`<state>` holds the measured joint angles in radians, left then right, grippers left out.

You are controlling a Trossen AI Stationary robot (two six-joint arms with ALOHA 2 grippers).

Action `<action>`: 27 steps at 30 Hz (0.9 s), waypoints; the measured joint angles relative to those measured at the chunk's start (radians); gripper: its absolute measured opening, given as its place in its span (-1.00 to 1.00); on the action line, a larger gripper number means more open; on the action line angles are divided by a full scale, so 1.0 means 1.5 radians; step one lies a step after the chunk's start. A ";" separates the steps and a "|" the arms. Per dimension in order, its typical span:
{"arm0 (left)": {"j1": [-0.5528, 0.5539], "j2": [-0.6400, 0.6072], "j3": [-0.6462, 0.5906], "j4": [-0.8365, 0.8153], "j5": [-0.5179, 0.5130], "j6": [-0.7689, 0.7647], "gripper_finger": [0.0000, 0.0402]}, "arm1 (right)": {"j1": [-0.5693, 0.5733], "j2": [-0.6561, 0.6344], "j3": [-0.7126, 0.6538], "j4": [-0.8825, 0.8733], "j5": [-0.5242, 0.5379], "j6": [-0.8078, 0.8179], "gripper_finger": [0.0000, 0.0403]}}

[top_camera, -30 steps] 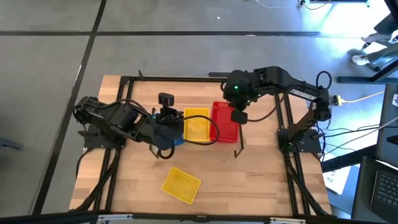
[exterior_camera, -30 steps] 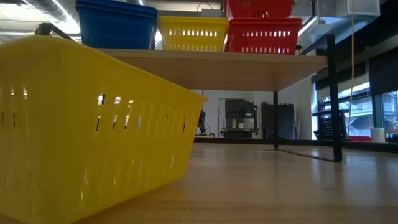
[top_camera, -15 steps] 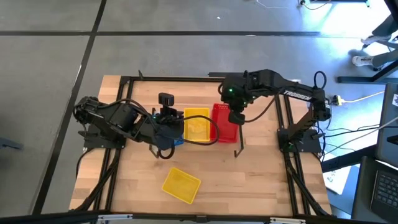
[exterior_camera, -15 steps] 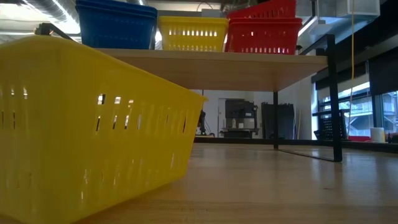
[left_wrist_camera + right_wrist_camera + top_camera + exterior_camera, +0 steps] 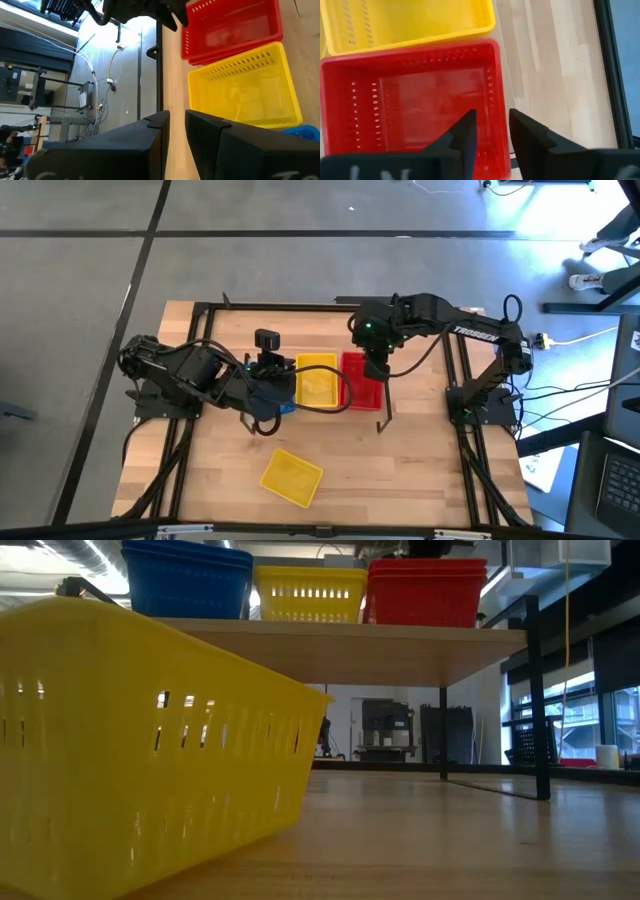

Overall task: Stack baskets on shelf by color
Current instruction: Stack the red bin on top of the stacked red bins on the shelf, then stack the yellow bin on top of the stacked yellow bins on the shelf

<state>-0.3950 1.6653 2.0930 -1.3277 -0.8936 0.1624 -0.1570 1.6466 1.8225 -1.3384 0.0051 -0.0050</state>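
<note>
On the shelf (image 5: 340, 638) stand a blue basket (image 5: 186, 580), a yellow basket (image 5: 316, 380) and a red stack (image 5: 360, 380), left to right. The top red basket (image 5: 415, 105) sits level, nested in the one below. My right gripper (image 5: 491, 117) hovers open over that basket's far end, one finger inside its wall (image 5: 496, 95) and one outside. My left gripper (image 5: 177, 127) waits over the shelf's left part by the blue basket (image 5: 300, 131), fingers a narrow gap apart with nothing between them. Another yellow basket (image 5: 291, 476) rests on the tabletop near the front.
The shelf's thin black legs (image 5: 532, 700) stand on the larger wooden tabletop (image 5: 400, 470). Black frame rails (image 5: 470, 450) run along both table sides under the arm bases. Bare wood lies right of the loose yellow basket.
The top red basket has come down: first raised above the stack, then tilted on it, now level and nested. My right gripper has come down slightly and begun to open above it. The left arm has kept still.
</note>
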 joint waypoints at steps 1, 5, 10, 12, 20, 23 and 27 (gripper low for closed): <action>0.000 0.000 0.000 0.000 0.000 -0.001 -0.73 | 0.000 0.000 0.000 0.000 0.000 0.001 -0.44; 0.000 0.000 0.000 -0.013 0.000 -0.015 -0.73 | 0.000 -0.003 0.013 -0.022 0.000 0.000 -0.41; 0.000 0.000 0.000 -0.066 0.012 -0.105 -0.73 | 0.007 -0.005 0.075 -0.061 0.000 0.015 -0.42; 0.000 0.000 0.000 -0.096 0.037 -0.150 -0.73 | 0.015 -0.005 0.100 -0.068 0.001 0.015 -0.41; -0.004 0.001 -0.003 -0.163 0.149 -0.264 -0.73 | 0.090 -0.005 0.166 -0.070 0.001 0.016 -0.41; -0.024 -0.008 -0.003 -0.162 0.155 -0.274 -0.73 | 0.135 -0.005 0.177 -0.070 0.001 0.037 -0.41; -0.056 -0.031 -0.003 -0.162 0.154 -0.288 -0.73 | 0.202 -0.005 0.178 -0.053 0.001 0.109 -0.41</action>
<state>-0.4784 1.6192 2.0880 -1.5712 -0.6626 -0.2692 0.1456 1.6395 2.0899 -1.4186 0.0061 0.1586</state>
